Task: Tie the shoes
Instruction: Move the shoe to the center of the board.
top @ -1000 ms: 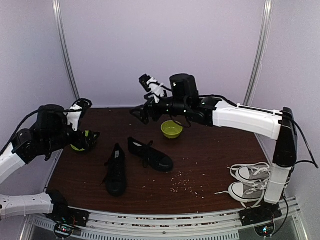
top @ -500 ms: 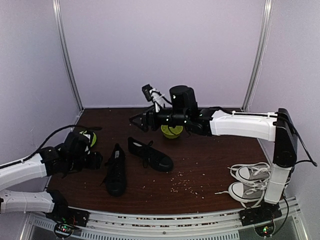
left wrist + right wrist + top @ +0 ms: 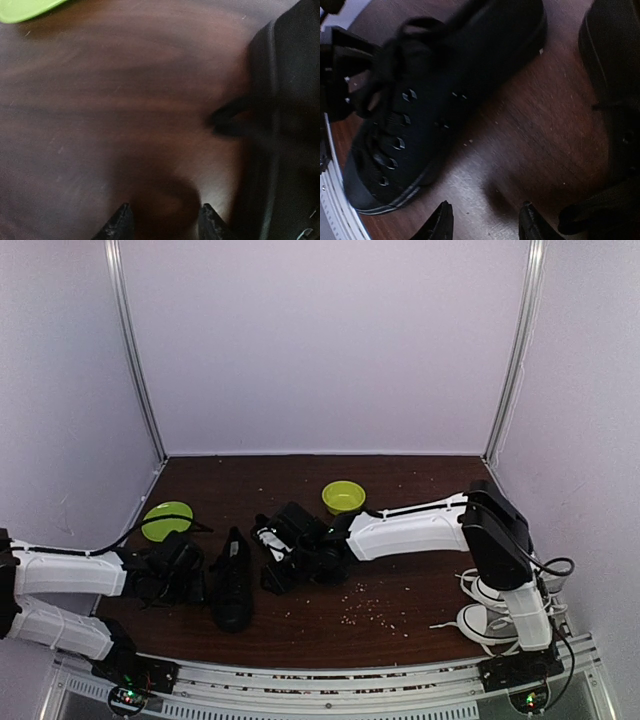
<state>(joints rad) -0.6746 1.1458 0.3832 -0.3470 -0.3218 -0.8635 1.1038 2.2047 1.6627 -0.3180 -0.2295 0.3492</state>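
**Lot: two black lace-up shoes on a table, both arms lowered beside them**

- Table [image 3: 440, 490]: dark brown wood grain, walled in by pale panels.
- First black shoe [image 3: 232, 585]: left of centre, toe towards the near edge, sole flat on the table. The right wrist view shows its eyelets and its black laces bunched loosely over the tongue.
- Second black shoe [image 3: 615, 90]: just right of the first and apart from it. From above it is largely covered by the right arm's wrist.
- Black lace [image 3: 230, 120]: a short loop lying on the table against the first shoe's left side.
- Left pincer [image 3: 165, 222]: low at the table, just left of the first shoe. Its fingers are spread, with only bare wood between them, pinching nothing.
- Right pincer [image 3: 485, 222]: reached across from the right and set low between the two shoes. Its fingers are spread over bare wood, pinching nothing. Whether they touch the table cannot be told.
- Green bowl [image 3: 343, 497]: behind the shoes, upright.
- Green plate [image 3: 165, 520]: far left, behind the left arm.
- Grey-and-white sneakers [image 3: 490, 590]: a pair at the right edge, beside the right arm's base.
- Scattered crumbs [image 3: 370, 605]: pale specks right of the shoes.
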